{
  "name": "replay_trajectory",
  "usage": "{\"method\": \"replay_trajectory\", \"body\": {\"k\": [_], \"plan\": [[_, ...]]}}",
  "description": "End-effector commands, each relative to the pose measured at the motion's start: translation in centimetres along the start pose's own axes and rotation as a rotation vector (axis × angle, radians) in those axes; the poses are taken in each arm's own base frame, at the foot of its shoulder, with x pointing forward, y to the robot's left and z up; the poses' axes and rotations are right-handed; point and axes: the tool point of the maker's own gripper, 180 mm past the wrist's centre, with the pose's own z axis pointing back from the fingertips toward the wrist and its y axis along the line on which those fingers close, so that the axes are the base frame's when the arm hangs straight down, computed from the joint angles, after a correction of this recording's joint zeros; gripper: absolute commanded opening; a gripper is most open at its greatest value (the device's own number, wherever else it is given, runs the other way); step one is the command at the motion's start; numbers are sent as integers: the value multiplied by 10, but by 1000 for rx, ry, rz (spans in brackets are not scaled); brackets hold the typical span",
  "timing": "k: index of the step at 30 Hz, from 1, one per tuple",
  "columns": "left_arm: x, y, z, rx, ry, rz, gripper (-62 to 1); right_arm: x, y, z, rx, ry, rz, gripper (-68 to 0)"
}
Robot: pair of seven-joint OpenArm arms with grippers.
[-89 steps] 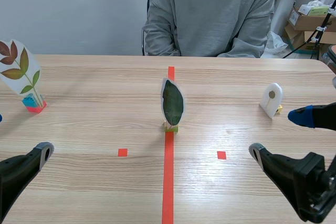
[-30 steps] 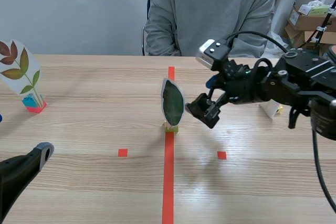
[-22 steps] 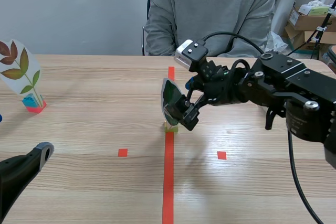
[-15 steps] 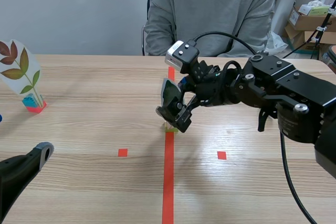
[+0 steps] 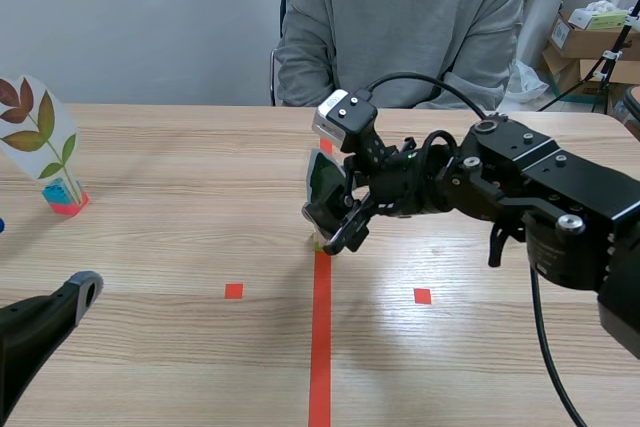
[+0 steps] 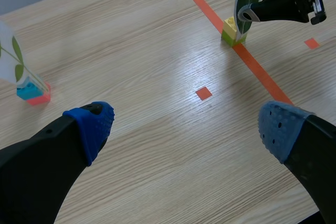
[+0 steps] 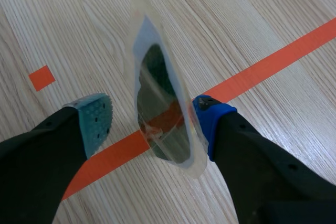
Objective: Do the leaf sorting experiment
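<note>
Leaf card (image 7: 164,114) stands between fingers (image 7: 95,121) of right hand (image 7: 152,120).

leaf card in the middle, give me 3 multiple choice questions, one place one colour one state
1. Where does the leaf card stand? A) on the orange tape line B) on a red square C) at the table's edge
2. Colour of the block under it? A) blue B) yellow-green C) black
3. The right gripper is A) shut on nothing B) lifting the card C) open, straddling the card
1 A, its block sits on the line; 2 B, the left wrist view shows it; 3 C, one pad stands clear of the card.
</note>
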Motion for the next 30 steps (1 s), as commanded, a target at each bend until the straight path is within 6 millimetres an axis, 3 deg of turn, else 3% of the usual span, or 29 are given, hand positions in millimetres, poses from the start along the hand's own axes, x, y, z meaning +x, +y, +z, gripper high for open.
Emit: {"method": "replay_trajectory", "body": {"k": [1,13,23,30], "plan": [[8,-1,0,1,-31,15,-22,14,-5,1,-7,-35,12,-419],[8,-1,0,1,-31,15,-22,13,-3,1,-4,-37,8,-659],[8,-1,0,1,-32,14,-22,9,-11,5,-48,-8,-12,-656],[8,-1,0,1,-32,14,-22,4,-22,43,-172,-1,-38,-655]]}}
